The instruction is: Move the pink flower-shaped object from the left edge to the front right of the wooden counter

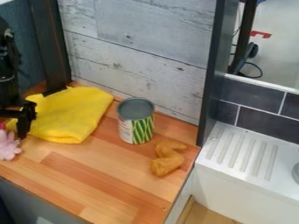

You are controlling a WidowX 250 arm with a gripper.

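Note:
At the left edge, the black gripper (22, 119) hangs low over the counter, in front of the left part of a folded yellow cloth (73, 113). Just below it lies a pale pink, petal-like object (8, 145), partly cut off by the view's edge; whether they touch is unclear. Right of the cloth, a can (137, 121) with a green-and-white label stands upright. A curved tan-brown object (168, 159) rests to the can's lower right.
A wooden counter (88, 170) carries these things. Behind it rises a grey plank wall (140, 65), with a dark upright post (211, 74) at its right end. Beyond the counter's right edge is a white ribbed drainboard (242, 153) beside dark tiles.

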